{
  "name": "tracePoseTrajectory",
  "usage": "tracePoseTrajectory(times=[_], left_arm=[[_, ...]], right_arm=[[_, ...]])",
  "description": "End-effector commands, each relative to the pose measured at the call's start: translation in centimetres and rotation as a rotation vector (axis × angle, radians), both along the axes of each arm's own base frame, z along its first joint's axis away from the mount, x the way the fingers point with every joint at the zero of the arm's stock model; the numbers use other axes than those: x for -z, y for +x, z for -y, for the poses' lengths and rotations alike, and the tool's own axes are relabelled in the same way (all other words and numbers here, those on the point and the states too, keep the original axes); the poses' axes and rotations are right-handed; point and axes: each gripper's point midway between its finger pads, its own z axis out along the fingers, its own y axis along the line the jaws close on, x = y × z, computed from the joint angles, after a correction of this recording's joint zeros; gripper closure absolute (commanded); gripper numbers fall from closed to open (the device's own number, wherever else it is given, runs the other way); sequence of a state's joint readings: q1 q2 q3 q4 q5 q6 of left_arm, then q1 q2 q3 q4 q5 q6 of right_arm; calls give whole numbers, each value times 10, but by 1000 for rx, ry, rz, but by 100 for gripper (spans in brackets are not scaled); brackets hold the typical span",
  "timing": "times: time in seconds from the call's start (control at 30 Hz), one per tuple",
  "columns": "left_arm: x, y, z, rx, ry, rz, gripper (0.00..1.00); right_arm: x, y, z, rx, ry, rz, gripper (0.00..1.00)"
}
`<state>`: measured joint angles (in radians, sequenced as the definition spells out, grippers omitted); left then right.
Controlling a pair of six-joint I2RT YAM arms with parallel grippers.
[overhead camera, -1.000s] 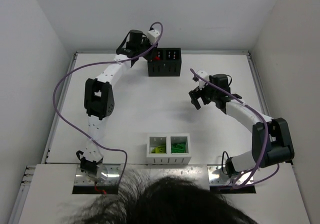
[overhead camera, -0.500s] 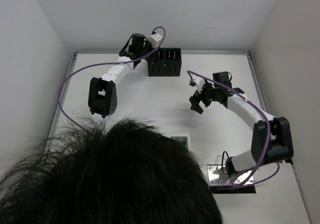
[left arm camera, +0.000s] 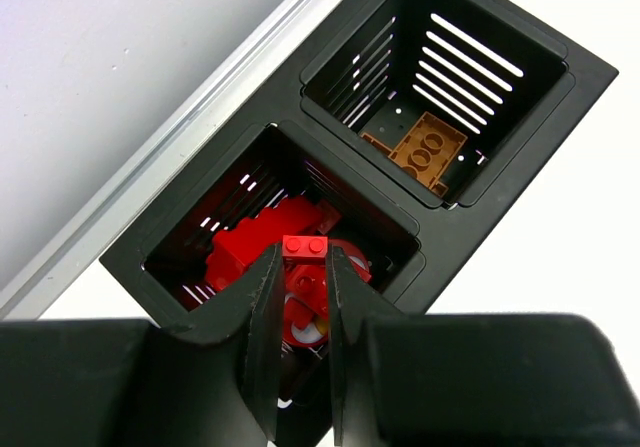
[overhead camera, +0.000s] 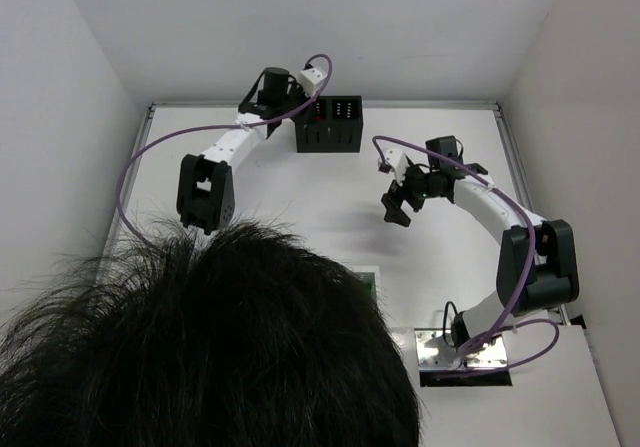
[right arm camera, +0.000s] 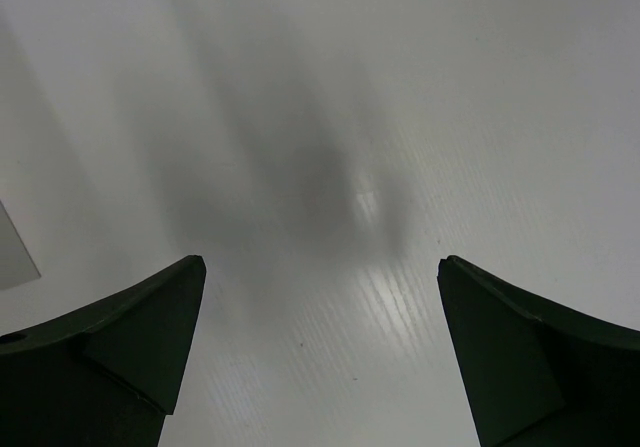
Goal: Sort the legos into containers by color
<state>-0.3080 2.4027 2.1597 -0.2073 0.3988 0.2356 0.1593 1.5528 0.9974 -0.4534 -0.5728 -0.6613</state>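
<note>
A head of dark hair [overhead camera: 200, 347] fills the lower left of the top view and hides the near part of the white table [overhead camera: 300, 207]. Plain white walls [overhead camera: 60, 97] enclose the table on three sides. A metal plate [overhead camera: 428, 353] lies at the near right edge.

A head of dark hair [overhead camera: 200, 347] blocks the lower left of your view from above. It covers the lower links and base of the left arm [overhead camera: 205, 192], and all of the white box [overhead camera: 368, 272] except one corner with a sliver of green. In that view the black box [overhead camera: 328, 125] is too small for you to tell its contents apart. From the left wrist, the left gripper [left arm camera: 303, 254], closed on a red brick [left arm camera: 305, 246], hides part of the red pile [left arm camera: 240, 252] beneath, and its body cuts off the box's near wall. The right gripper [right arm camera: 320, 263] has fingers [right arm camera: 120, 347] that run off the bottom edge.
</note>
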Motion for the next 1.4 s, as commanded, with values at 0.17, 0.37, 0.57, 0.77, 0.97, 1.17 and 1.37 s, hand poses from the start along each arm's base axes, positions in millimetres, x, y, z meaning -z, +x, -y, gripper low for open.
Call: tracePoseTrajectory(times=[0.17, 0.37, 0.57, 0.77, 0.97, 1.17, 1.37], left_arm=[[-11, 3, 7, 40, -8, 44, 67], [-15, 7, 7, 32, -10, 64, 43], [-35, 9, 4, 9, -24, 106, 39], [-64, -2, 4, 5, -67, 127, 37], [-88, -9, -6, -30, -153, 101, 32], [-97, -7, -23, -108, -186, 76, 31], [-107, -1, -34, -139, -246, 40, 31]], right_arm=[[-16, 15, -9, -53, 41, 73, 0], [-14, 21, -9, -43, 54, 76, 0], [-14, 20, -9, -21, 73, 98, 0], [-23, 24, -16, 9, 127, 89, 0], [-30, 11, -24, -25, 182, 70, 8], [-28, -1, -24, -27, 197, 87, 8], [-29, -5, -24, -20, 203, 89, 8]])
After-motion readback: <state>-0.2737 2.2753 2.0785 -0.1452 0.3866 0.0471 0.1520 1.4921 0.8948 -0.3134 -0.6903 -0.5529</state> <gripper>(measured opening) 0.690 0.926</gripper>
